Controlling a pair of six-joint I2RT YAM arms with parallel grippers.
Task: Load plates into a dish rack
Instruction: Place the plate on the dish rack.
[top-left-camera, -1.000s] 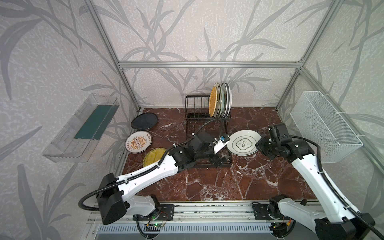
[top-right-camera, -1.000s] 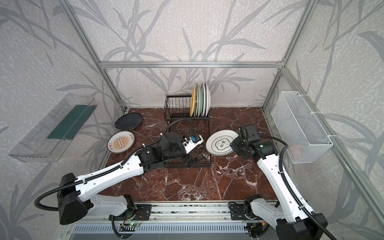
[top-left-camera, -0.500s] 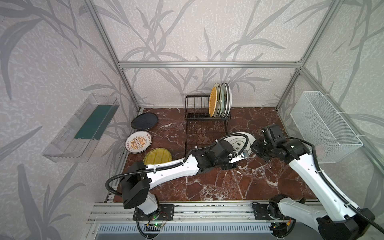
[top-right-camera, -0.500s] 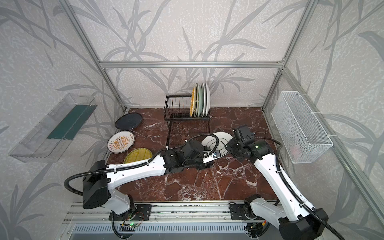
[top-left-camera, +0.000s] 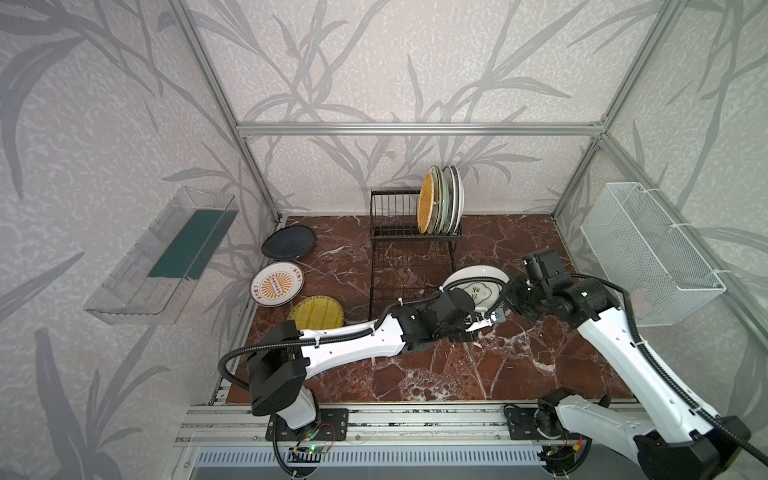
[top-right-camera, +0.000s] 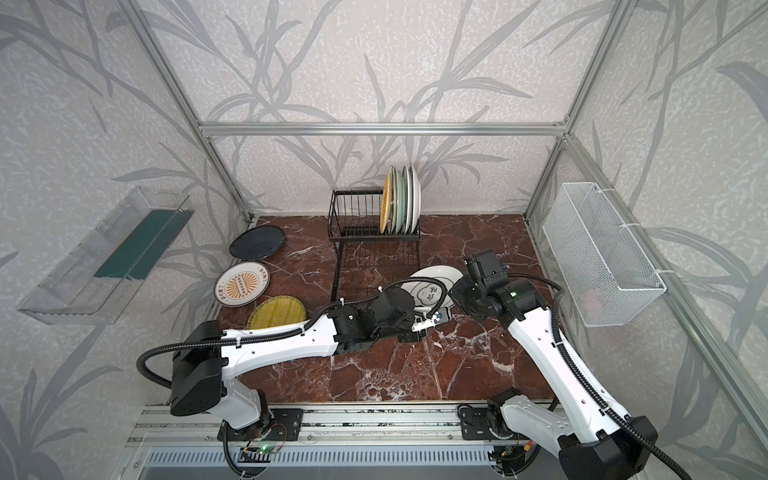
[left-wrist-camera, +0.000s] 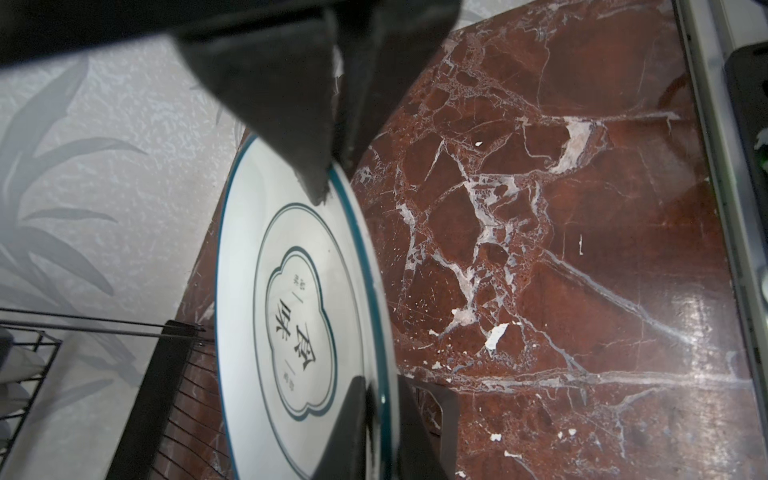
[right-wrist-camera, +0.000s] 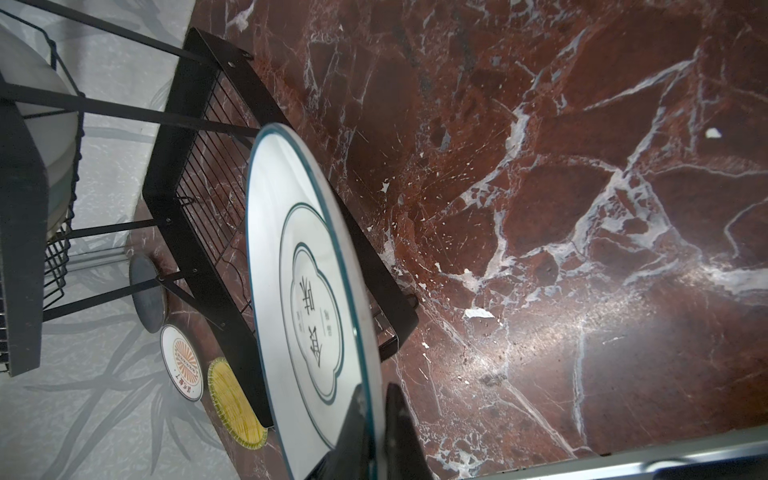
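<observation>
Nearest, above the marble tabletop (top-left-camera: 498, 365), one plate was gripped at two points on its rim. The left gripper (left-wrist-camera: 376, 390), wide open above the tray of the dish rack (top-left-camera: 411, 266) a second before, had swung across and clamped tight on the front rim of the green-emblem plate (top-left-camera: 478, 276). The right gripper (right-wrist-camera: 374, 395) was pinched shut on the same rim a little further round. The plate therefore hung tilted off the table in two holds, one edge above the near corner of that tray. That looked like a handover: with the left hold made, the right could let go.

Further left, the yellow woven plate (top-left-camera: 318, 313), sunburst plate (top-left-camera: 276, 284) and black plate (top-left-camera: 289, 243) lay flat, not yet loaded. At the back the racked plates (top-left-camera: 440, 199) stood on edge, probably five, though their rims crowded too closely to count. Free slots lay left of them. The left arm (top-left-camera: 353, 349) crossed the tray's near end, and the tray lay along the route back. A white mesh basket (top-left-camera: 648, 249) and clear plastic bin (top-left-camera: 162, 257) hung on the side walls, well clear.
</observation>
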